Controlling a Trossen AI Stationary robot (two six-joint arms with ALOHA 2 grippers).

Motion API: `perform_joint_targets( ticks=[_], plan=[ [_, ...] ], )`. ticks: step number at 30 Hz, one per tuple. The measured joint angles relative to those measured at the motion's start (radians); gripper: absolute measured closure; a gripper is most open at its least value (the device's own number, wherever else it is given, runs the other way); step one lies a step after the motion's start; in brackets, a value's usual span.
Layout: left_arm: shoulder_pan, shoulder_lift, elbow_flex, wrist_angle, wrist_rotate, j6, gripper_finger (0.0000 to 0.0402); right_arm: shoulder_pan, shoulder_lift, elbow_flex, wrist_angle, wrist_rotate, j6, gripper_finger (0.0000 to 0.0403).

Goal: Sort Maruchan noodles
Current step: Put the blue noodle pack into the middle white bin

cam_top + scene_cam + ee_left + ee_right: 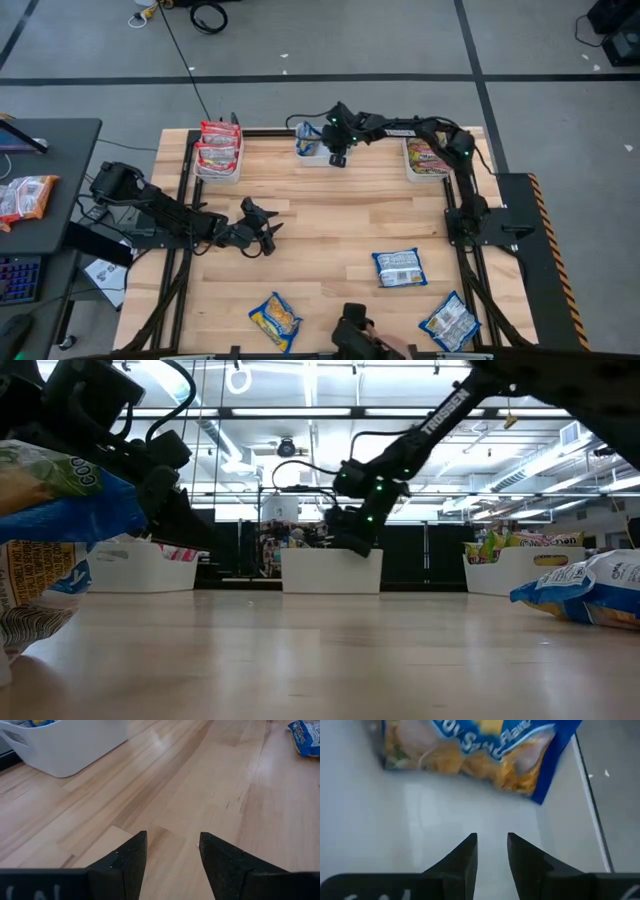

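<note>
Packets of crinkly red-orange plastic ramen (219, 146) fill the white rectangular plastic bin (217, 172) at the table's eleven o'clock. The left gripper (268, 230) hovers over bare light wooden table (330, 215) at nine o'clock, its fingers (131, 862) apart and empty, no packet near. At twelve o'clock the right gripper (338, 158) hangs at the middle white bin (309, 155), fingers (465, 855) slightly apart and empty, a blue-yellow packet (475, 750) lying just beyond them. Silvery-green-red packets (427, 156) sit in the one o'clock bin (412, 172). Blue-yellow packets lie loose at four (399, 267), five (451, 322) and seven o'clock (275, 320).
</note>
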Motion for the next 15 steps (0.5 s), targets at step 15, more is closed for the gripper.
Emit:
perform_joint_targets(
  ticks=[15],
  plan=[
    [0.205, 0.000, 0.000, 0.040, -0.120, 0.119, 0.0214, 0.000, 0.172, 0.370, -0.460, -0.124, -0.049, 0.0343]
  ],
)
